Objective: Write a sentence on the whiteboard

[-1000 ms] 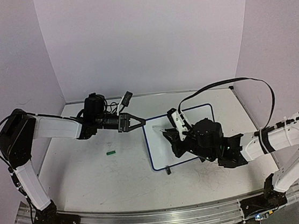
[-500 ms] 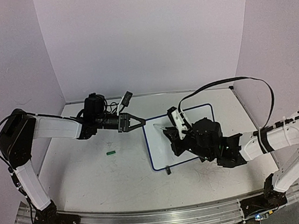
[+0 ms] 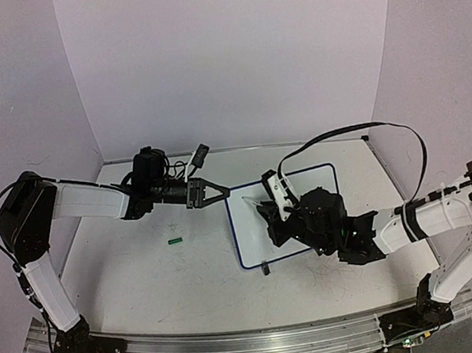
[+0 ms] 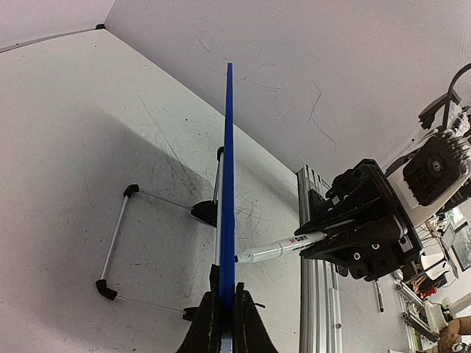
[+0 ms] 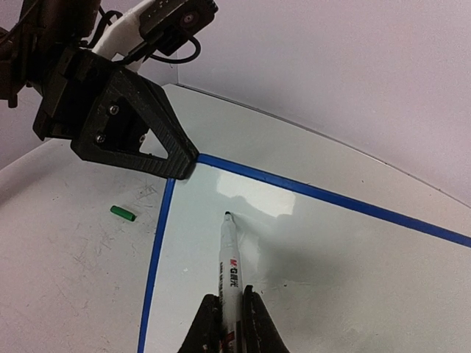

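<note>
Right wrist view looks straight down the marker, which the right end effector pinches low on the barrel. Its dark tip points at the upper left part of the whiteboard, either touching the surface or just above it; the view does not settle which. That grip leaves the writing end free and well ahead of the fingers, so the strokes remain in sight of the camera. The left end effector is pressed together on the board's blue frame at its far left corner. The left wrist view confirms this, with the frame seen edge-on and clamped between the fingers. This hold looks meant to pin the light board so it does not slide on the bench under the push of the tip, and the corner is a sensible place because it keeps the white face clear. The board lies near the middle of the bench, between the two arms, with a black clip foot at its near edge. None of the sentence shows on the visible white area, so writing appears to be at its very start. A small green cap lies on the bench just left of the board, out of the way.
</note>
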